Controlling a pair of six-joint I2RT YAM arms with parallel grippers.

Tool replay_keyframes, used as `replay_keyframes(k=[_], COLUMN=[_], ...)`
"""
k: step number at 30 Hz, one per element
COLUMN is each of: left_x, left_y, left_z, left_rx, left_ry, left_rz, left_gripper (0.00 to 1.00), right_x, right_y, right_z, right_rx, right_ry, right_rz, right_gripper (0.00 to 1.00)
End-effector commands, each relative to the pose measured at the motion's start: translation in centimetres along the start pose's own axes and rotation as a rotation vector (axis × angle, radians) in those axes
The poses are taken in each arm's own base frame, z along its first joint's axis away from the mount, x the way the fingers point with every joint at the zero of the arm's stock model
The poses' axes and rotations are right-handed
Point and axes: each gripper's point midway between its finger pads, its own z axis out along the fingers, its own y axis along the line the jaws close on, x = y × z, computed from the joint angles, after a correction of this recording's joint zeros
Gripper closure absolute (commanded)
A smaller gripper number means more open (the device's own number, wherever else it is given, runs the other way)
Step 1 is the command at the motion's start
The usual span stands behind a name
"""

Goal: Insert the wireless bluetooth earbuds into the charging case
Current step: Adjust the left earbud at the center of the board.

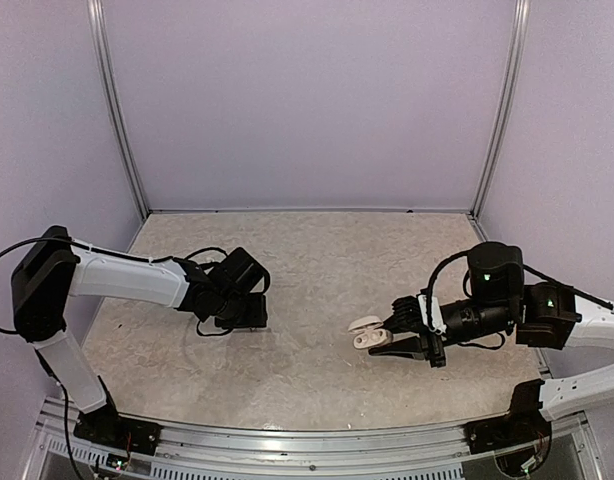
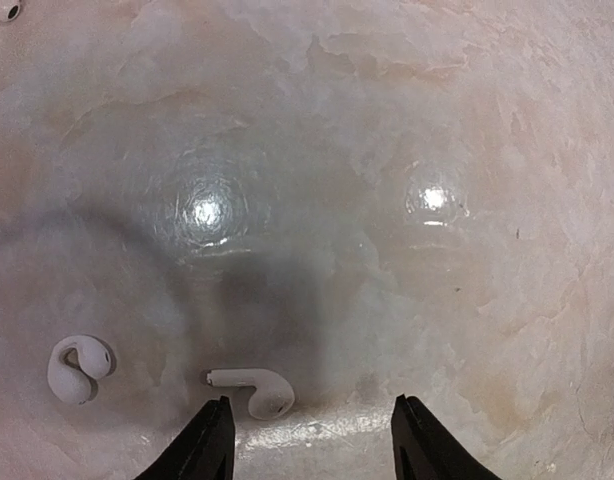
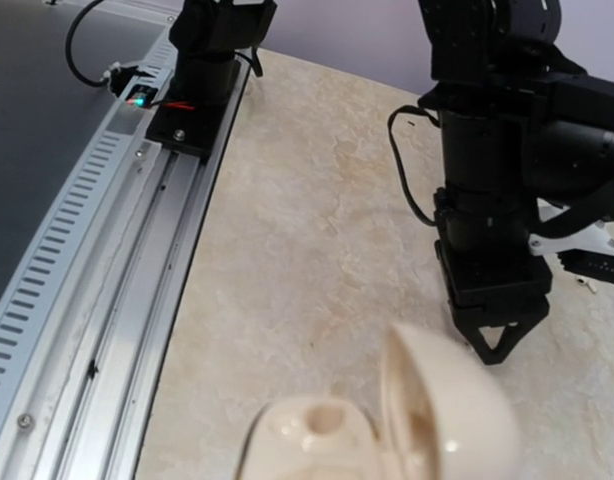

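charging case (image 3: pixel 442 410) cropped below, blurred

Two small white earbuds lie loose on the worktop (image 2: pixel 407 110), near each other, not touching: one earbud (image 2: pixel 77 368) curled up, second earbud (image 2: pixel 255 390) on its side, stem pointing at the first. Charging case (image 1: pixel 365 332) white, rounded, lid swung open, hollow socket showing in base, clamped in right gripper (image 1: pixel 382 340)
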Motion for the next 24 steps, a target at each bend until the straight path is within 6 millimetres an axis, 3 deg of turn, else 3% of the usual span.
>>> replay_keyframes(k=[1, 24], left_x=[-0.1, 1.7], left_y=[-0.8, 1.3], left_z=[0.6, 3.1], left_rx=[0.037, -0.077], left_ry=[-0.005, 0.025], left_rz=[-0.03, -0.075], left_gripper=[0.45, 0.41], right_x=[-0.4, -0.3], right_y=[0.1, 0.1], right_z=[-0.3, -0.2], right_rx=[0.01, 0.015], right_ry=[-0.018, -0.016], right_rz=[-0.005, 0.0], right_gripper=[1.0, 1.0])
